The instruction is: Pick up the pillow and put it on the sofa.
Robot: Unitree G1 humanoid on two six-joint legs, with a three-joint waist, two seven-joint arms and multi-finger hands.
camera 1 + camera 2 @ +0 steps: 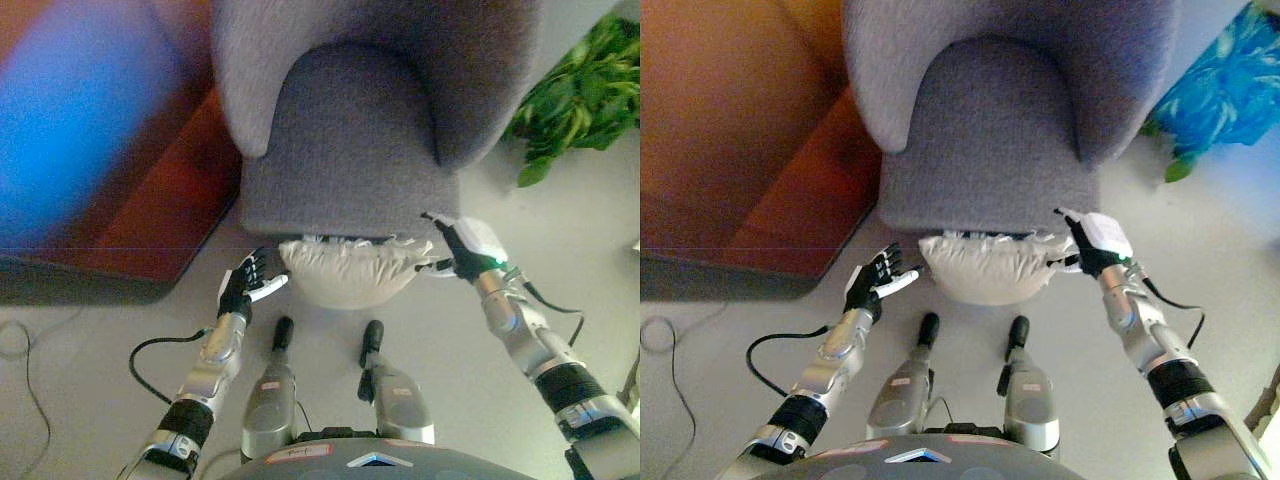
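A white pillow (350, 270) lies on the floor against the front of the grey sofa chair (350, 150), partly tucked under its seat edge. My left hand (248, 280) hovers just left of the pillow, fingers spread and straight, not touching it. At the pillow's right end is my right hand (462, 245), fingers extended, fingertips hovering above the pillow's corner.
A reddish-brown rug (150, 210) covers the floor left of the sofa chair. A green leafy plant (580, 90) stands at the upper right. Pale bare floor (90, 340) spreads around both arms.
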